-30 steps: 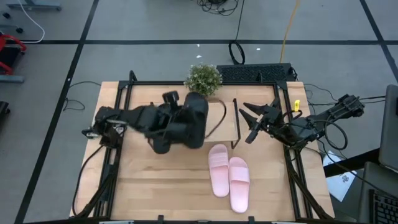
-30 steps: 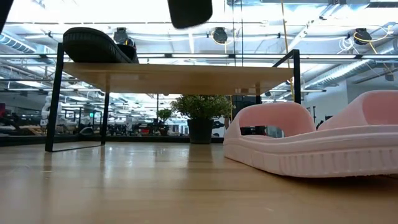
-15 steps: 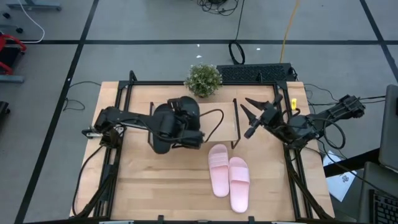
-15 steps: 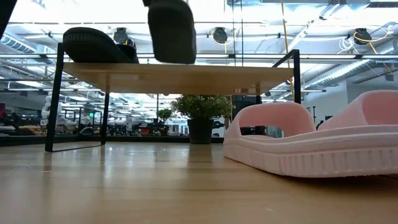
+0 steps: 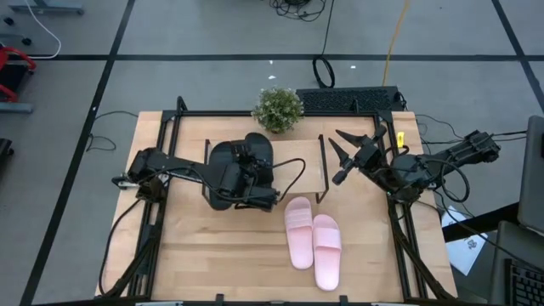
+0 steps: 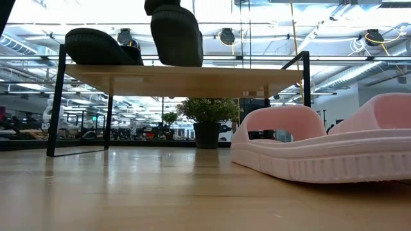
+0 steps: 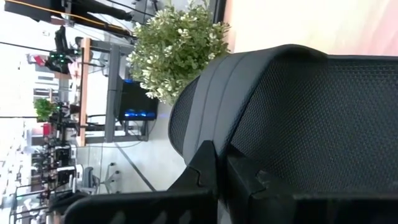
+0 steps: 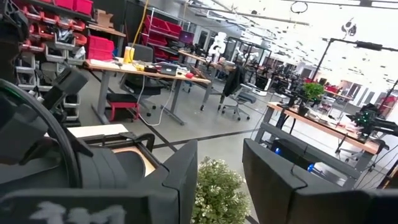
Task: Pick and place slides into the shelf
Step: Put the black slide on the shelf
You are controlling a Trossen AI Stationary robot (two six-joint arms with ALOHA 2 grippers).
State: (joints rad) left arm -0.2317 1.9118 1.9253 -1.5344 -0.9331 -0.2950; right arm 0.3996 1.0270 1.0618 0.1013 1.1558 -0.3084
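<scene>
One black slide (image 6: 96, 46) sits on the shelf (image 6: 186, 72); the left gripper (image 5: 255, 174), pinching the second black slide (image 6: 176, 35), lowers it there. Right gripper (image 5: 350, 153), fingers spread, waits beside; pink slides (image 5: 313, 242) remain on the table.

Bright, even light pours down from the ceiling fixtures (image 6: 226, 35) over me, blowing out white in the low view. My desk (image 5: 221, 246) is evenly lit, shadows faint. Right past my left hand, the black slide (image 7: 298, 118) fills the wrist view, slightly soft. The room beyond stays hazy.
</scene>
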